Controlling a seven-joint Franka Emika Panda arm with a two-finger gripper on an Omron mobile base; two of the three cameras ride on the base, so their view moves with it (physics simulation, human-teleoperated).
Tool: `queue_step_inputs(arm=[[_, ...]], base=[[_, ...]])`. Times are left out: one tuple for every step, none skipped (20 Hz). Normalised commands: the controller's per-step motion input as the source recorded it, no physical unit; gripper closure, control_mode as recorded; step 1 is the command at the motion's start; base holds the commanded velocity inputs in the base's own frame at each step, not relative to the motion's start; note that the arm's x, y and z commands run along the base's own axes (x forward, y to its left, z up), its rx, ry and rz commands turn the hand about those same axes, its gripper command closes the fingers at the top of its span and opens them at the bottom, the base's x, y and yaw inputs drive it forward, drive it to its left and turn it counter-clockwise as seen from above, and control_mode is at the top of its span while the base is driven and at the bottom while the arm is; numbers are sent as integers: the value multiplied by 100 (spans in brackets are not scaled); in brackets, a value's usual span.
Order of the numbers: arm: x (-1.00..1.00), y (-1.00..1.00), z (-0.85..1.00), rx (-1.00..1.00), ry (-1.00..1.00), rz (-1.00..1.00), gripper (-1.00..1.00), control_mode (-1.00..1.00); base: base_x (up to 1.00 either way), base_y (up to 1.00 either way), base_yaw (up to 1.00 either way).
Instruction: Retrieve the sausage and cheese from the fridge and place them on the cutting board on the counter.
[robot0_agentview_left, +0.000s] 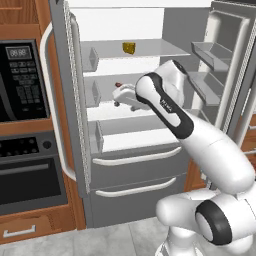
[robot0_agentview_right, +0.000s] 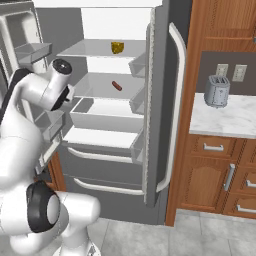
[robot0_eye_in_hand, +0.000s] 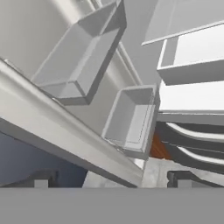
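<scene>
The gripper (robot0_eye_in_hand: 111, 179) is hanging spread and empty in front of the open fridge (robot0_agentview_right: 152, 65). The cheese (robot0_agentview_right: 117, 47) is sitting upper centre of the frame, with the sausage (robot0_agentview_right: 116, 86) lying one shelf below.

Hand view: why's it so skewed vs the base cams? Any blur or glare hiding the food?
Hand view: rolled, so the fridge door bins run diagonally; soft, no glare. Left base view: flat, even render lighting; cheese is sharp, while the arm covers most of the sausage. Right base view: both are clear on their shelves, with faint shading only.
</scene>
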Motion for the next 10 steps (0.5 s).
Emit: queue_step_inputs(arm=[[-15, -63, -2, -23, -11, 13, -100, -100], [-13, -55, 0, -27, -11, 11, -100, -100], [-14, -49, 0, -31, -11, 7, -100, -100], [-13, -49, 0, -33, -12, 5, -100, -100], [-11, -49, 0, -31, -8, 4, -100, -100], [-6, -48, -3, -31, -2, 0, -100, -100], [-6, -48, -2, -33, 0, 0, -100, -100], [0, -48, -7, -35, 0, 0, -100, -100], [-2, -52, -7, -33, 0, 0, -100, -100], [-10, -54, -6, -31, 0, 0, -100, -100]], base=[[0, 0, 0], [0, 0, 0], [0, 0, 0], [0, 0, 0], [0, 0, 0], [0, 0, 0], [0, 0, 0], [0, 0, 0], [0, 0, 0], [0, 0, 0]])
